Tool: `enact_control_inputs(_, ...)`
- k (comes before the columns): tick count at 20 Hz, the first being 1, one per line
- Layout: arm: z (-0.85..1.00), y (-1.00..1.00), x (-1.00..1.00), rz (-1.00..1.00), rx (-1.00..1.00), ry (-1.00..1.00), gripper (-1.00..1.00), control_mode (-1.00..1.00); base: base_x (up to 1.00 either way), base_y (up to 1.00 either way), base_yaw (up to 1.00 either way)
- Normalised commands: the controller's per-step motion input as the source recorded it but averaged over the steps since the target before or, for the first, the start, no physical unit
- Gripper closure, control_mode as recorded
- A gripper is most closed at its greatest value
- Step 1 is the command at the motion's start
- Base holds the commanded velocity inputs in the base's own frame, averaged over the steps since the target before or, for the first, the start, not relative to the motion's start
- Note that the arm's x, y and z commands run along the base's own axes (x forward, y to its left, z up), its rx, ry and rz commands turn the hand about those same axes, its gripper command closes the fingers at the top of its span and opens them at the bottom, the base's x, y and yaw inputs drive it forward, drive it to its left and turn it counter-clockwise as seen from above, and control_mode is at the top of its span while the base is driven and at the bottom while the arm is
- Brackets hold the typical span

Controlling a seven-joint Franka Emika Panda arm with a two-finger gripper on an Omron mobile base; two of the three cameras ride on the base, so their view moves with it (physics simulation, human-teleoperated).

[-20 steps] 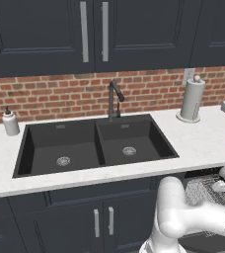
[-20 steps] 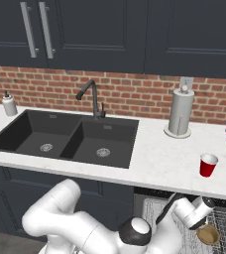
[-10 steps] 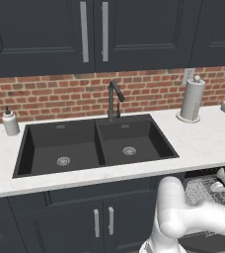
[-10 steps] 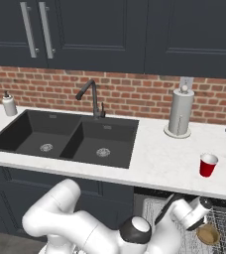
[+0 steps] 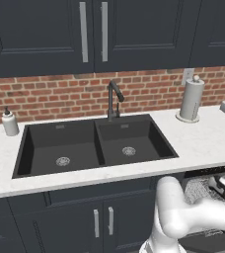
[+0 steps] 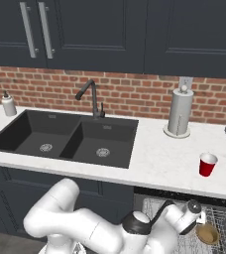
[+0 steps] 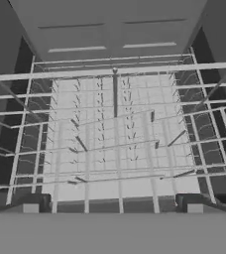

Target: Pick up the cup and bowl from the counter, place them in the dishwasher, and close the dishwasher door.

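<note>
Your fingers [image 7: 113,204] stand spread wide and hold nothing, hanging over the dishwasher's [image 6: 224,218] silvery wire rack [image 7: 115,134], a grid of thin rods and short upright tines. A round tan bowl [image 6: 207,233] sits in that rack, just beside your hand. The small glossy red cup [image 6: 207,164] stands upright on the speckled white worktop [image 6: 159,163], well above and apart from the fingers.

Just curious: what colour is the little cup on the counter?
Bright red cup, clearest in the right base view.
</note>
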Motion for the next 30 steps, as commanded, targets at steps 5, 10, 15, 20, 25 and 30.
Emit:
enact_control_inputs(5,0.10,-0.18,-0.22,0.00,0.07,-0.54,-1.00,-1.00,0.00,0.00,0.00)
enact_control_inputs(10,0.86,-0.26,-0.69,0.00,0.19,-0.23,-1.00,-1.00,0.00,0.00,0.00)
enact_control_inputs(15,1.00,-0.28,-0.70,0.00,0.19,-0.01,-1.00,-1.00,0.00,0.00,0.00)
enact_control_inputs(20,1.00,-0.10,-0.52,0.00,0.07,0.12,-1.00,-1.00,0.00,0.00,0.00)
enact_control_inputs(25,0.98,0.00,-0.19,0.00,0.00,0.42,-1.00,-1.00,0.00,0.00,0.00)
enact_control_inputs(30,1.00,0.00,-0.05,0.00,-0.04,0.46,-1.00,-1.00,0.00,0.00,0.00)
